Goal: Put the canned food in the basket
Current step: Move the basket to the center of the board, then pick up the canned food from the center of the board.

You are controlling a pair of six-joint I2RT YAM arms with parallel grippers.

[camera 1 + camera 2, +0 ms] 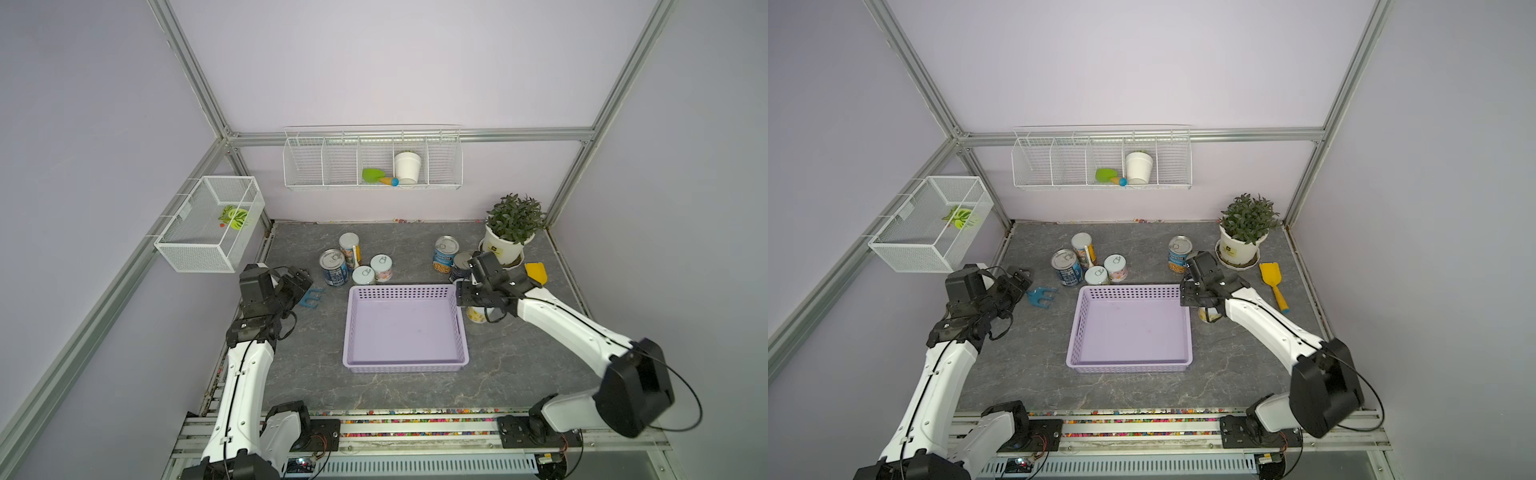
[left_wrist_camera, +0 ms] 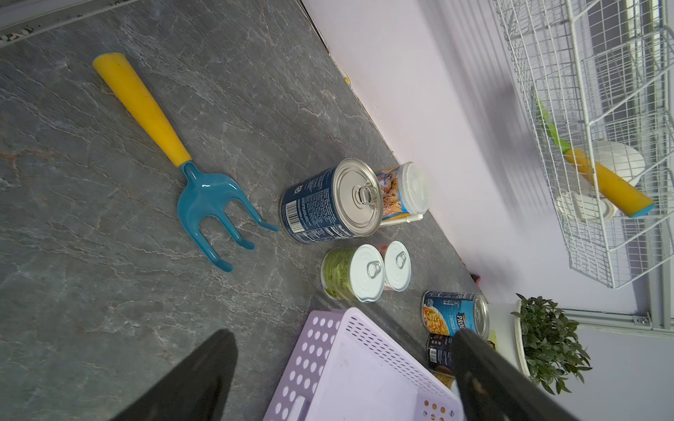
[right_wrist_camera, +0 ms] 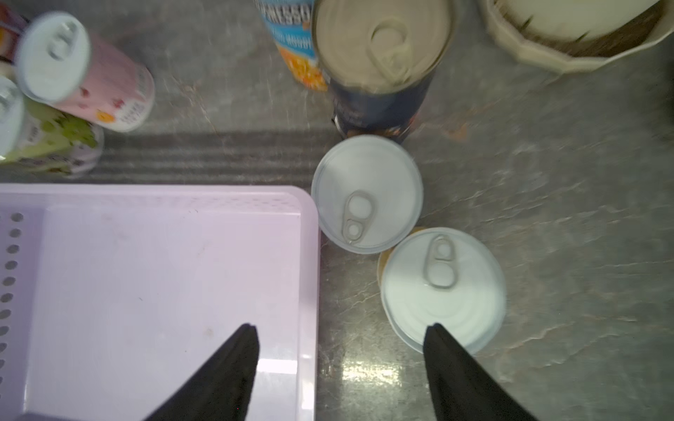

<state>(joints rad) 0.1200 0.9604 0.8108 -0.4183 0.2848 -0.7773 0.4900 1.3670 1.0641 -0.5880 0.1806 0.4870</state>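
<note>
The lilac basket (image 1: pixel 405 287) (image 1: pixel 1128 292) lies empty mid-table. Behind its left corner stand a tall blue can (image 1: pixel 333 267), a colourful tall can (image 1: pixel 349 248) and two short pale-lidded cans (image 1: pixel 364 274) (image 1: pixel 381 267). At the back right stand a blue can (image 1: pixel 445 254) and a dark can (image 1: pixel 460 266). My right gripper (image 1: pixel 464 298) (image 3: pixel 342 330) is open and empty, straddling the basket's right rim (image 3: pixel 310 255). Two short cans (image 3: pixel 366 193) (image 3: pixel 443 288) stand just outside that rim, one finger beside the nearer. My left gripper (image 1: pixel 302 277) (image 2: pixel 344 335) is open and empty, left of the cans.
A blue garden fork (image 1: pixel 311 298) (image 2: pixel 204 204) lies by my left gripper. A yellow shovel (image 1: pixel 535 272) and a potted plant (image 1: pixel 513 232) sit at the back right. A wire rack (image 1: pixel 372 160) hangs on the back wall and a mesh box (image 1: pixel 210 224) on the left wall.
</note>
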